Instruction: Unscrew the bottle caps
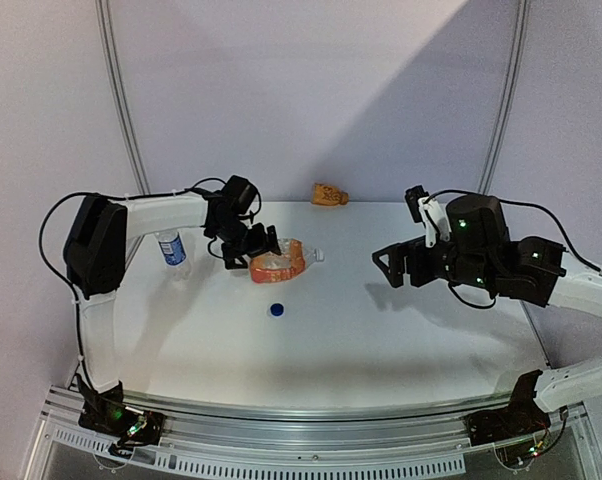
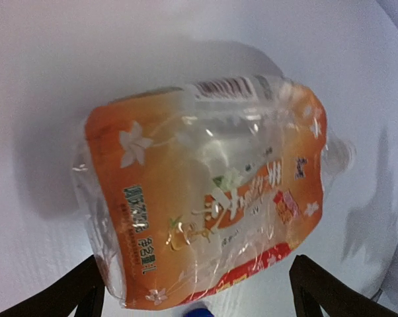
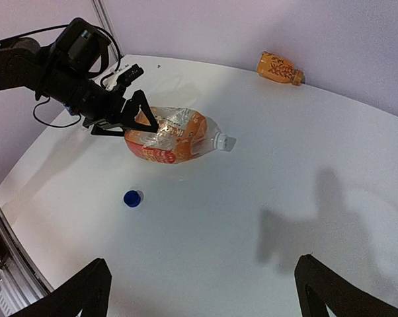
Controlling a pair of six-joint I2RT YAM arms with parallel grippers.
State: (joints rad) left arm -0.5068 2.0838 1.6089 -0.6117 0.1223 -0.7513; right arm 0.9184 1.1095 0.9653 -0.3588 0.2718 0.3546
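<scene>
Glossy crinkled plastic bottle (image 2: 205, 198), matt table (image 1: 381, 330)

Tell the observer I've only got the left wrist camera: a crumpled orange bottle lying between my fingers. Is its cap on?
Observer: Yes. The right wrist view shows the white cap on the orange bottle, at the end away from the left arm.
Operator: Anything loose nearby?
Observer: A dark blue cap lies loose on the table, apart from the orange bottle, on its near side.
Operator: And the water bottle?
Observer: The water bottle stands upright beside the left arm, to the left of the orange bottle.
</scene>
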